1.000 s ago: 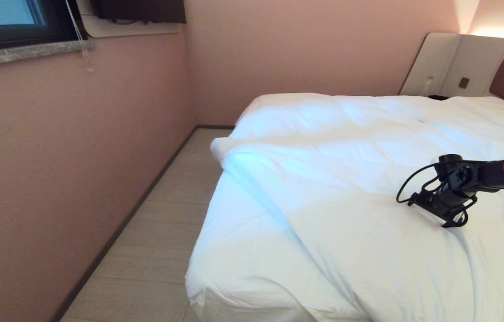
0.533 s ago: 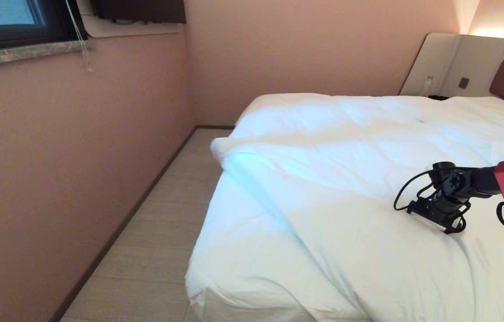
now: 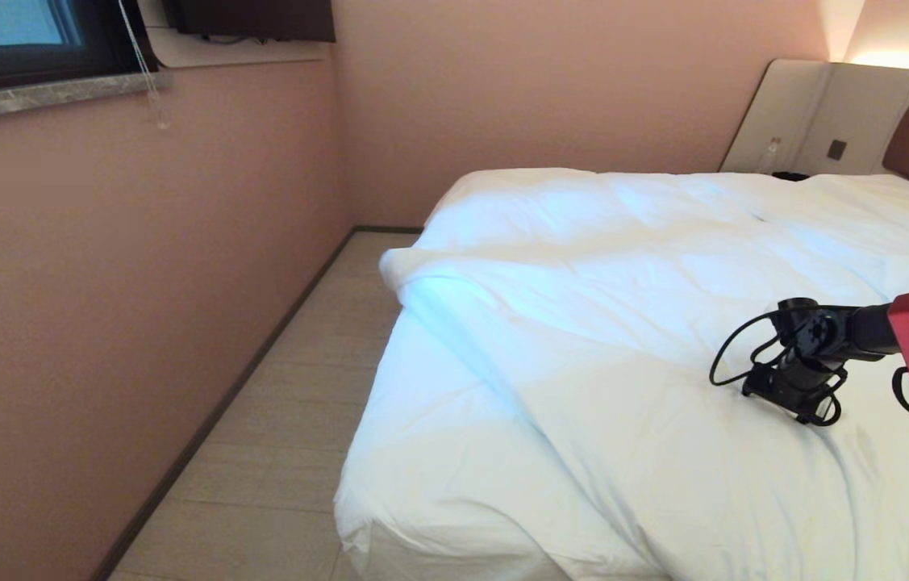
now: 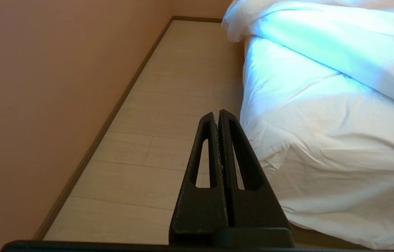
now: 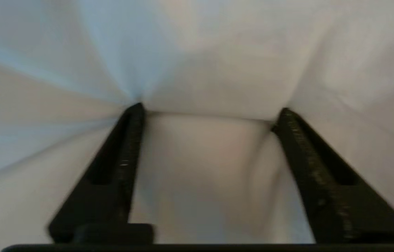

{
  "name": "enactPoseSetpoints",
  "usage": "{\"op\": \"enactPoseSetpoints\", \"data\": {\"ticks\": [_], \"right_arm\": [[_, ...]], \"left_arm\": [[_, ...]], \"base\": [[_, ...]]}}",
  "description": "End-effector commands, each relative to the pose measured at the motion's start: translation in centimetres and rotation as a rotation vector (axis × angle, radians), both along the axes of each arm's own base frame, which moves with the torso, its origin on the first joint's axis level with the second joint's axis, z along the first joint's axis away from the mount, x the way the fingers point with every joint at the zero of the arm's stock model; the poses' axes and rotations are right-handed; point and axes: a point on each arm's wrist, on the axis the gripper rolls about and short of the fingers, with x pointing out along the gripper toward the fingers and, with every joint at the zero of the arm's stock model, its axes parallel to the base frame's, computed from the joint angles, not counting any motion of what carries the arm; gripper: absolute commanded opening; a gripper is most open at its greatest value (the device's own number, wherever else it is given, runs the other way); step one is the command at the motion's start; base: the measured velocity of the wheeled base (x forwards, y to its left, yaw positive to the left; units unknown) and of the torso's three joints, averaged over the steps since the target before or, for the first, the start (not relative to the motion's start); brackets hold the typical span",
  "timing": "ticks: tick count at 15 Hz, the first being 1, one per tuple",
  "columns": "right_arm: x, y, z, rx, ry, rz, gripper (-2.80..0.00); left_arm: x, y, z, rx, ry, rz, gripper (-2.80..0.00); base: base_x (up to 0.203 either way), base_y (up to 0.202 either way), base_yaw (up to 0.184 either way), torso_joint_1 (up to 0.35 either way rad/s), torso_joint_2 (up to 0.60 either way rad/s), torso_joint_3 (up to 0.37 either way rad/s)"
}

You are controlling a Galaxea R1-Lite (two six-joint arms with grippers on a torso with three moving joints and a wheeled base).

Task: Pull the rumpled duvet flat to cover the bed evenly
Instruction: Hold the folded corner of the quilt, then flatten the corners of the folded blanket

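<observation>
R gripper (image 5: pixel 209 112) jaws apart, tips pressed into duvet (image 3: pixel 623 266) on bed (image 3: pixel 438 549), fabric between them, not pinched yet. Rumpled fold ridge lies left + far of it, running far-left to near-right. L gripper (image 4: pixel 216 117) closed, parked over floor (image 4: pixel 169 105) left of bed; R nearer.

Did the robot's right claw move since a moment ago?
Yes. The right gripper slid a little toward the bed's foot and sank into the duvet.

Right end effector (image 5: pixel 208 111) pointing downward, fingers (image 5: pixel 127 140) standing apart, tips pressing into fabric. Left end effector (image 4: pixel 216 115) hanging idle, fingers pressed together.
</observation>
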Motion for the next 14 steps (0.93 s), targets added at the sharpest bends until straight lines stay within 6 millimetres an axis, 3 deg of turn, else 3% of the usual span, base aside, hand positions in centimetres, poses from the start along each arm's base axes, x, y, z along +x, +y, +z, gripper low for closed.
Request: {"op": "enactPoseSetpoints", "data": {"ticks": [1,10,14], "right_arm": [[0.0,0.2,0.0,0.0,0.004,0.005,-2.8],[-0.1,0.3,0.4,0.0,0.01,0.011,-2.8],[-0.8,1.4,3.8,0.01,-0.018,0.021,-2.8]], "left_arm": [[0.0,0.0,0.0,0.0,0.0,0.0,-2.8],[0.0,0.0,0.0,0.0,0.0,-0.001,-2.8],[0.0,0.0,0.0,0.001,0.0,0.0,-2.8]], "base": [[0.0,0.0,0.0,0.0,0.0,0.0],[0.0,0.0,0.0,0.0,0.0,0.0],[0.0,0.0,0.0,0.0,0.0,0.0]]}}
